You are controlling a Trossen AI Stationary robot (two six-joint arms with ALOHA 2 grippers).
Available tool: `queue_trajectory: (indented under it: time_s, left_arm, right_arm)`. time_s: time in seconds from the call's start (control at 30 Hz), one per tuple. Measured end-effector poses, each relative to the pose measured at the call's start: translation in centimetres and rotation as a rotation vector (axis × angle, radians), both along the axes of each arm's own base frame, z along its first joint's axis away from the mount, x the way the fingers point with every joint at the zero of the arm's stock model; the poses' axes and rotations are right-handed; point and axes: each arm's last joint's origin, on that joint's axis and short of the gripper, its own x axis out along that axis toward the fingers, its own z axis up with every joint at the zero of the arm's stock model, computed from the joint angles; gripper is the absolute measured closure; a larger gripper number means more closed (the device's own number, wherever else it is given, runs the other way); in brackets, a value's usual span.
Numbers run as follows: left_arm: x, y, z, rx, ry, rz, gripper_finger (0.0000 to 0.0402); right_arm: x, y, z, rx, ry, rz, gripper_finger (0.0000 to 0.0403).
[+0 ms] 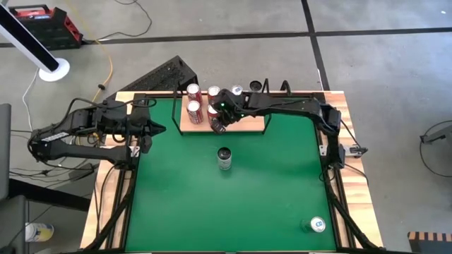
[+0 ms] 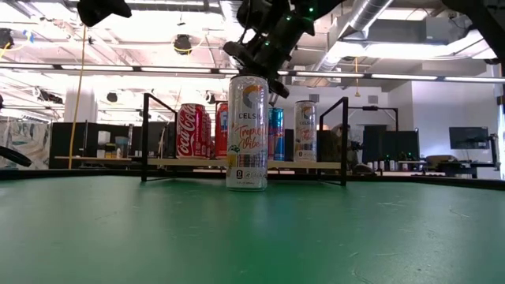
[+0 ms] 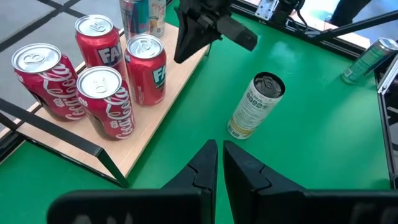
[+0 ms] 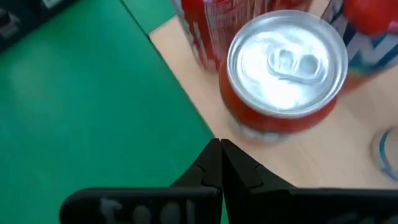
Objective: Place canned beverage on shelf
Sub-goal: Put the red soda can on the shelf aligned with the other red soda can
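A tall white Celsius can (image 1: 224,159) stands upright on its base on the green tabletop, in front of the shelf; it also shows in the low view (image 2: 247,134) and the left wrist view (image 3: 256,104). The shelf (image 1: 247,125), a light-wood board with black rails, carries several red cans (image 3: 102,99) and others behind them. My right gripper (image 1: 218,126) is shut and empty, above the shelf's near edge beside a red can (image 4: 285,68). My left gripper (image 1: 157,129) is shut and empty at the table's left side.
A green can (image 1: 316,224) stands upright near the table's near right corner; it also shows in the left wrist view (image 3: 367,59). The black rails (image 2: 146,134) rise at the shelf's ends. Green felt lies open around the Celsius can.
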Motion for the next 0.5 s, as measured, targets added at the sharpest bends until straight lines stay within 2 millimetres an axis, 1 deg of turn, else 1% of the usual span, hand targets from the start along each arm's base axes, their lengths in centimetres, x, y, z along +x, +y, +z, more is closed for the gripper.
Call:
queue_trajectory:
  time_s: [0.3,0.5]
  left_arm:
    - [0.0,0.0,0.0,-0.004,0.004,0.002,0.0391]
    - [0.0,0.0,0.0,-0.004,0.004,0.002,0.0391]
  right_arm:
    - [-0.1,-1.3,0.3,-0.022,-0.032,-0.041,0.0381]
    - [-0.1,-1.4,0.4,-0.022,-0.037,-0.046,0.0381]
